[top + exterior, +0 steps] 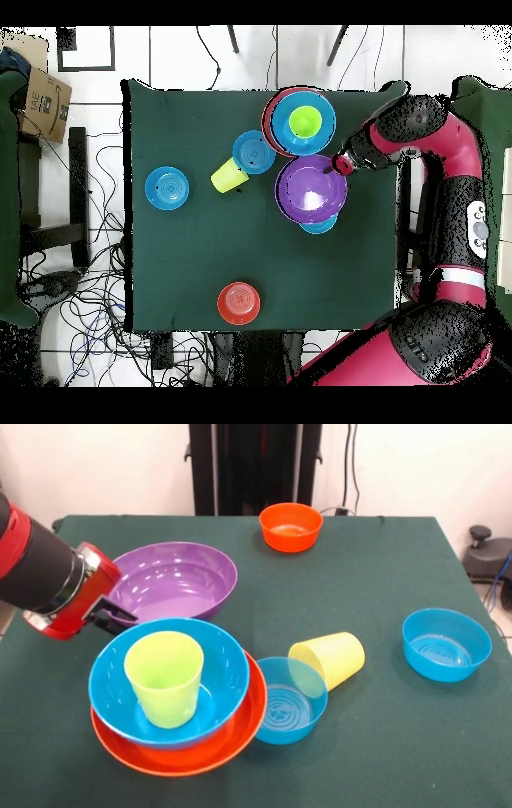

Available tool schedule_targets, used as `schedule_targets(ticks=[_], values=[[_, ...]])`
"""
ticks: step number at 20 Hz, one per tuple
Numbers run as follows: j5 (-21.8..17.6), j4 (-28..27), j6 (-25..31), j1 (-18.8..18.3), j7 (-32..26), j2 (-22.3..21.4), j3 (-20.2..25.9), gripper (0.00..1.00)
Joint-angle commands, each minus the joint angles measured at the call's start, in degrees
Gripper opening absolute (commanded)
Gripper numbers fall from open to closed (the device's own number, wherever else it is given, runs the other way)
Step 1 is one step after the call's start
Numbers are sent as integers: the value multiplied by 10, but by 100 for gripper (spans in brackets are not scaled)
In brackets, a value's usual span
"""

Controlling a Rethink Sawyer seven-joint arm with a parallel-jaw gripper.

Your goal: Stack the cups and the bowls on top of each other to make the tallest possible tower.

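Tower: large blue bowl [168, 684] nested in the large orange bowl [192, 748], with the lime green cup [164, 678] standing upright, mouth up, inside the blue bowl. In the front view the stack sits at the near left corner of the surface [376, 568].

Claw: tip [110, 618] at the rim of the purple bowl, one finger inside it. Finger spacing cannot be told; the purple bowl is held in it by the rim.

Key relation: the green cup lies just beside the claw, toward the near edge, across the blue bowl's rim. Its long axis is vertical.

Loose pieces: pale yellow cup [328, 658] on its side right of the tower, mouth against a medium blue bowl [284, 704]; its long axis is roughly level. Another blue bowl [446, 644] near the right edge; small orange bowl [290, 526] at the far edge.

Judgement: the medium blue bowl looks nearer than the yellow cup, which would need turning upright.

Hidden: the overhead view shows a further blue bowl [320, 225] part-covered by the purple bowl.
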Motion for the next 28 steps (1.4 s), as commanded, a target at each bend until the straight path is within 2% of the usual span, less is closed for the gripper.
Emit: schedule_targets(ticks=[1, 9, 15, 23, 28], values=[[-18, -43, 76, 40, -132, -66, 2, 0], [-26, -55, 112, 51, -137, -76, -6, 0], [-42, -53, 139, 47, -165, -78, -15, 0], [-34, -46, 164, 40, -162, -87, -11, 0], [-56, -115, 197, 59, -168, -72, 5, 0]])
